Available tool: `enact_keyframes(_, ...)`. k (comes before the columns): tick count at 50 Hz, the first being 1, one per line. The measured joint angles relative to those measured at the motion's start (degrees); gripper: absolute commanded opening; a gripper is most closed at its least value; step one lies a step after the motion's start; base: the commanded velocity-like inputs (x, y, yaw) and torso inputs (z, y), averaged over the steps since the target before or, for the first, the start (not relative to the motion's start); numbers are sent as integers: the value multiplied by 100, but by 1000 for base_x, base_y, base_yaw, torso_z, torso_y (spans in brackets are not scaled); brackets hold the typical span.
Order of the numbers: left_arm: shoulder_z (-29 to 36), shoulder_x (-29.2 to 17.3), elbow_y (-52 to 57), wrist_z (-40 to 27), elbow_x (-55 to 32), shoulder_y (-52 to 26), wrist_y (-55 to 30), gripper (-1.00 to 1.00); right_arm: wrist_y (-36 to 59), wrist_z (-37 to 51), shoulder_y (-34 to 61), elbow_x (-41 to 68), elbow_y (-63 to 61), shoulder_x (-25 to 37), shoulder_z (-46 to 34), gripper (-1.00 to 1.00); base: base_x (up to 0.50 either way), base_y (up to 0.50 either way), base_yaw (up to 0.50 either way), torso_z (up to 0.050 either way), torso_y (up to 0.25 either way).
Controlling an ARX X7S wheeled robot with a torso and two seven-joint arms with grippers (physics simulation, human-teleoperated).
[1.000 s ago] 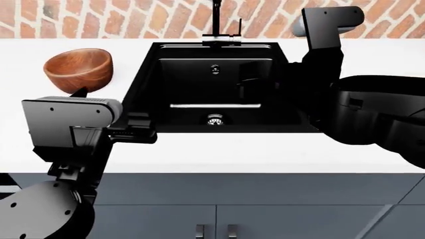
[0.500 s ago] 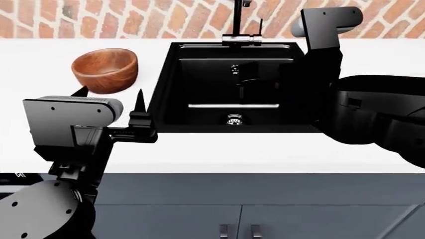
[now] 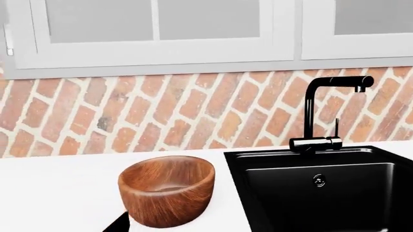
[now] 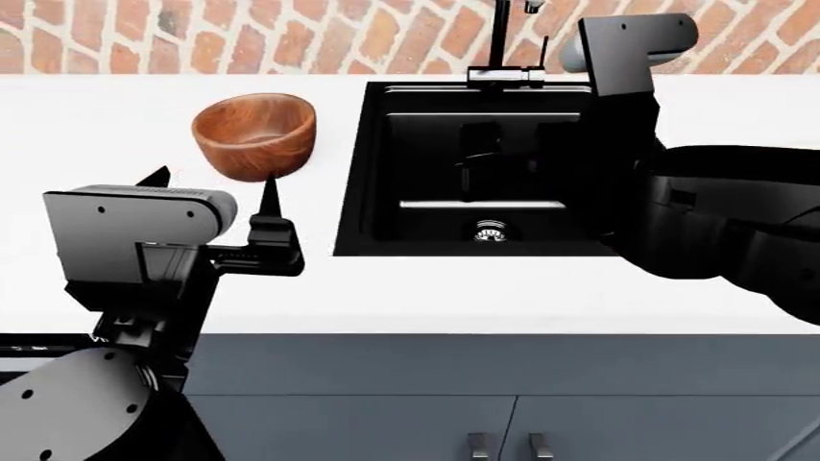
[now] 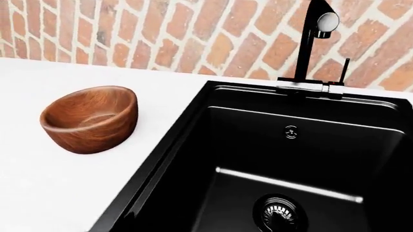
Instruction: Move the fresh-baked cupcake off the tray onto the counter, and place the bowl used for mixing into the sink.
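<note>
The wooden bowl [image 4: 253, 133] stands upright and empty on the white counter [image 4: 423, 288], just left of the black sink [image 4: 423, 163]. My left gripper [image 4: 213, 182] hovers in front of the bowl, open, with nothing between its fingers. In the left wrist view the bowl [image 3: 166, 191] sits close ahead, and one fingertip [image 3: 117, 224] shows at the frame's edge beside it. My right gripper [image 4: 513, 154] hangs over the sink basin, dark against it, jaws apart and empty. In the right wrist view the bowl [image 5: 90, 118] lies beside the sink [image 5: 290, 159]. The cupcake and the tray are out of view.
A black gooseneck faucet [image 4: 506, 48] stands at the sink's back edge before the brick wall. A round metal drain [image 4: 490, 230] sits in the basin floor. Grey-blue cabinets with handles [image 4: 506, 447] run below the counter. Wall cabinets show above the bricks.
Bowl and sink have slid to the right in the head view, so the robot has shifted left along the counter. Both arms hold the same pose.
</note>
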Motion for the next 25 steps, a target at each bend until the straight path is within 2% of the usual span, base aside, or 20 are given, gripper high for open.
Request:
enact_keyframes(3, 1, 0, 2, -1, 2, 1, 0, 100, 0, -6, -7, -1, 1, -2, 5, 100, 0, 229, 0, 0, 0)
enact_keyframes(18, 6, 8, 0, 5, -1, -6, -6, 100, -24, -31, -63, 42, 60, 9, 42, 100, 2, 0, 0, 0, 0)
enact_keyframes(25, -1, 6, -12, 0, -1, -15, -10, 100, -30, -41, -84, 45, 82, 4, 53, 100, 125, 0, 0, 0, 0)
